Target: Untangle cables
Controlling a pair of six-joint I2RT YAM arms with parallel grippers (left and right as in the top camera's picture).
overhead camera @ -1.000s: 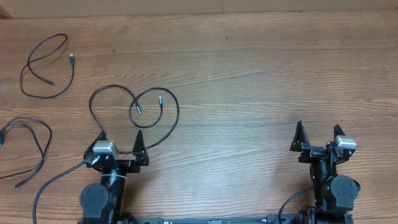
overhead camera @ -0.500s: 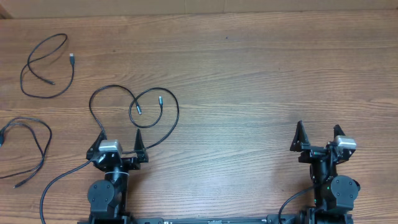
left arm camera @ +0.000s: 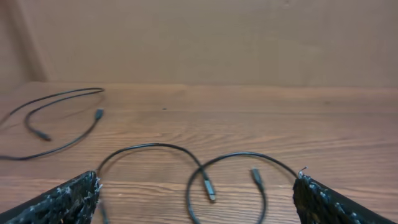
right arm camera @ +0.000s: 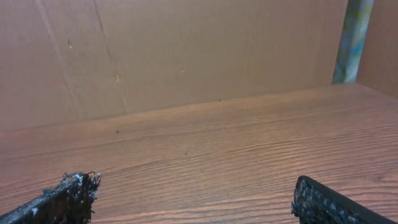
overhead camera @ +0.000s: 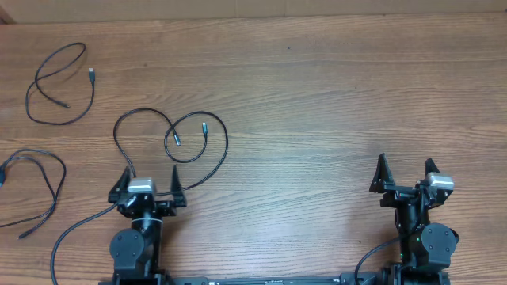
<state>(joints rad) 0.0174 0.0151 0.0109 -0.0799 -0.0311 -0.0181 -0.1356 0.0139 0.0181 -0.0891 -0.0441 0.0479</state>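
Note:
Three thin black cables lie apart on the wooden table. One cable point(overhead camera: 60, 87) loops at the far left back. A second cable point(overhead camera: 40, 178) lies at the left edge. The third cable point(overhead camera: 202, 154) forms two loops just ahead of my left gripper point(overhead camera: 149, 176), with both silver-tipped plugs inside the right loop; it also shows in the left wrist view point(left arm camera: 205, 168). My left gripper point(left arm camera: 196, 193) is open and empty on the near side of that cable. My right gripper point(overhead camera: 404, 168) is open and empty at the front right, with bare wood between its fingers point(right arm camera: 196, 193).
A thicker black wire point(overhead camera: 71, 237) runs from the left gripper toward the front left. A cardboard wall point(right arm camera: 186, 50) stands behind the table's far edge. Both arm bases sit at the front edge.
My left gripper has drawn back slightly toward its base and turned a little to the left. The cables and the right arm have not moved.

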